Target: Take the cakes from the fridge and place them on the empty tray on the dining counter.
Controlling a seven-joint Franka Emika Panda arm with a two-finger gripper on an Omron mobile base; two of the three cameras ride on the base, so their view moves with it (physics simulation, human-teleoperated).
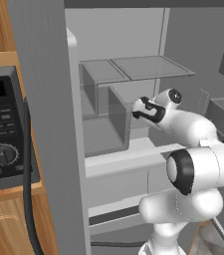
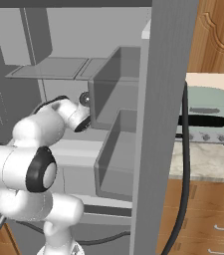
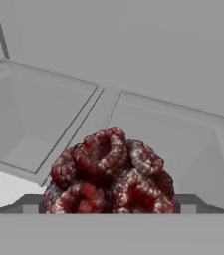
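You see the fridge (image 1: 133, 74) open, grey bins (image 1: 106, 124) inside | dark red cake (image 3: 108, 174) in your pincer (image 3: 108, 211) | pincer jaws wide apart, gripping the cake

The dark red cake (image 3: 109, 174) is cut off below by the hand view's bottom band, so its base and what touches it stay hidden.

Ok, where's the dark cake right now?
The dark cake sits low and centre in the hand view, inside the fridge, in front of two grey bins and held between the fingers.
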